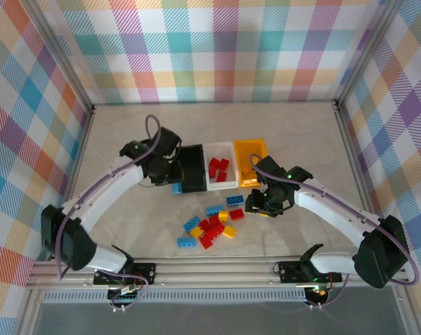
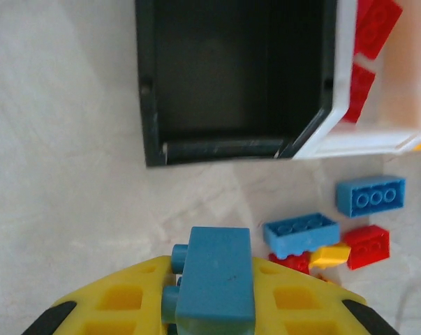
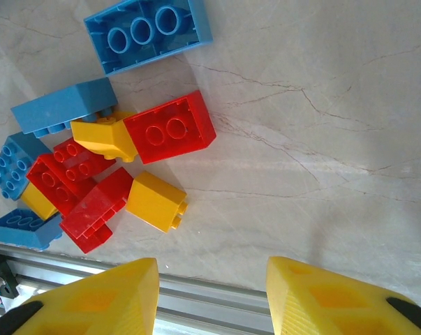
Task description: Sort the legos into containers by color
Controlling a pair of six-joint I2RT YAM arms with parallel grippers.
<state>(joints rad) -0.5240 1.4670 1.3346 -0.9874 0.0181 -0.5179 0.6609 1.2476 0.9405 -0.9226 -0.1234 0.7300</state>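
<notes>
My left gripper (image 2: 213, 283) is shut on a blue lego (image 2: 217, 269), held just in front of the near left corner of the black container (image 2: 146, 105), whose inside is bare. From above, this gripper (image 1: 171, 183) and its blue lego (image 1: 176, 187) sit left of the black container (image 1: 191, 169). The white container (image 1: 230, 183) holds red legos (image 1: 218, 168); the yellow-orange container (image 1: 250, 148) stands to its right. My right gripper (image 3: 213, 293) hangs open over bare table, right of a yellow lego (image 3: 156, 201) and the mixed pile (image 1: 210, 227).
Loose legos lie near the containers: a blue one (image 2: 371, 195), another blue (image 2: 301, 232), a red (image 2: 367, 246). A metal rail (image 3: 210, 296) runs along the table's near edge below the right gripper. Checkered walls enclose the table on three sides.
</notes>
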